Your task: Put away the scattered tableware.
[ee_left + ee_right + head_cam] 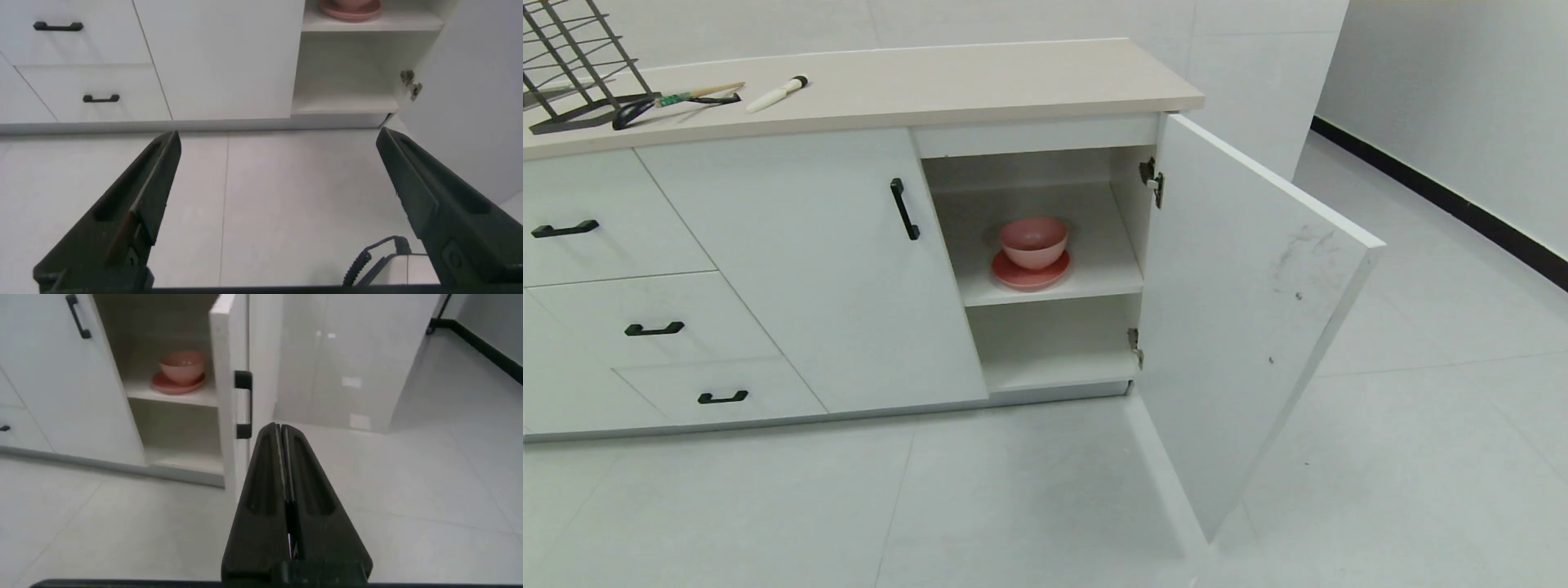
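Though partly hidden, plate [1029, 280] under bowl [1034, 239].

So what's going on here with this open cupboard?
A robot is putting tableware away. Nothing is held right now: its left gripper hangs with fingers spread wide, its right gripper with fingers closed together, both facing the cabinet. The cabinet door stands open, and a pink bowl sits on a pink plate on the upper shelf. A few utensils lie on the countertop beside a wire rack.
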